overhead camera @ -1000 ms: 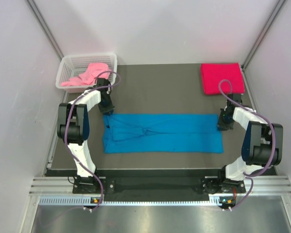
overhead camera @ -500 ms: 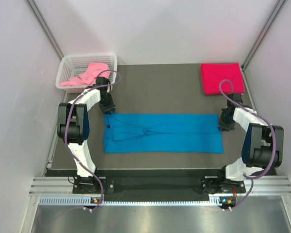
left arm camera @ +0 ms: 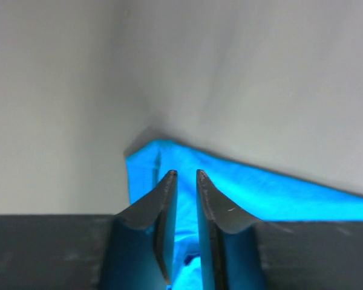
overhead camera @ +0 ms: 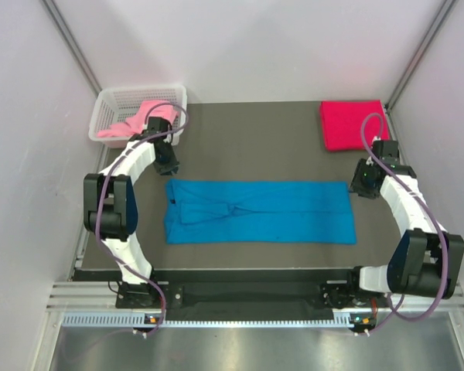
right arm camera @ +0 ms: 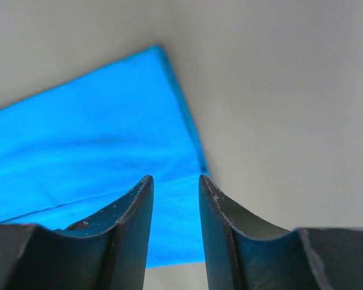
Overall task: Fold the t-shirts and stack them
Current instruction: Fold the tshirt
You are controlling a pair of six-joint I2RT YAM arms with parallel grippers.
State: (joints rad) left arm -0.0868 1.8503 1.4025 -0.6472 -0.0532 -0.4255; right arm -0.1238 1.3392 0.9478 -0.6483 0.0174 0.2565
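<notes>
The bright blue t-shirt point(overhead camera: 259, 211) lies flat on the dark mat as a long folded strip. My left gripper point(overhead camera: 168, 163) hovers just beyond its far left corner, jaws slightly apart and empty. In the left wrist view the gripper point(left arm camera: 184, 173) is above that corner of the blue shirt point(left arm camera: 260, 193). My right gripper point(overhead camera: 363, 184) hovers by the far right corner, open and empty. In the right wrist view the gripper point(right arm camera: 175, 177) is over the blue shirt point(right arm camera: 78, 133). The crimson t-shirt point(overhead camera: 353, 125) lies folded at the back right. The pink t-shirt point(overhead camera: 139, 117) lies crumpled in the basket.
The white mesh basket point(overhead camera: 108, 97) stands at the back left corner, close behind my left arm. The dark mat point(overhead camera: 255, 139) is bounded by white walls at the left, right and back. A metal rail runs along the near edge.
Both grippers have come off the blue shirt's far corners and drawn back and up. The blue shirt has stayed flat in place.
</notes>
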